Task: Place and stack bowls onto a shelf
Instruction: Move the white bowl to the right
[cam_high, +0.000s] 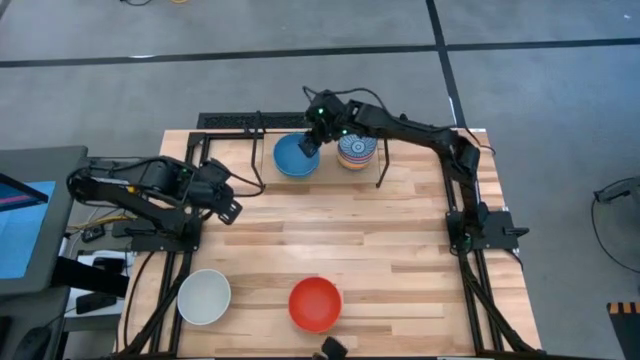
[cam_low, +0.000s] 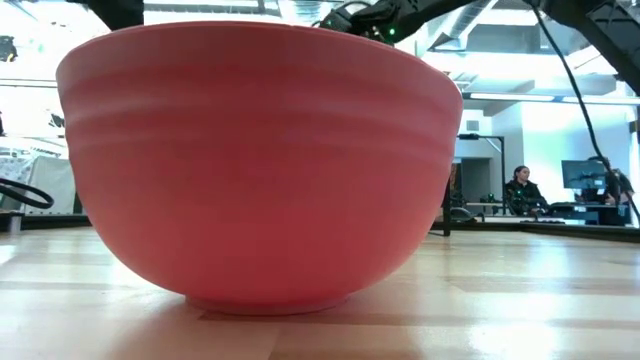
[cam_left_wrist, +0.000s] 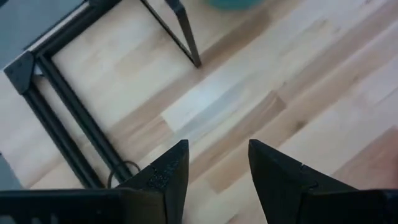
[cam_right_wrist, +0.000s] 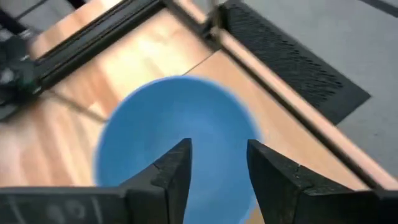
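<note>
A plain blue bowl sits upright on the shelf at the table's far edge. Beside it, on the right, stands a patterned bowl that looks stacked on others. My right gripper is open and hovers over the blue bowl, its fingers above the bowl's hollow. I see no touch. My left gripper is open over bare wood at the table's left. A white bowl and a red bowl rest on their bases near the near edge.
The red bowl fills the low view. The shelf's upright black brackets and frame rods stand near both grippers. A black mesh panel lies past the far edge. Bare tabletop lies between the shelf and the near bowls.
</note>
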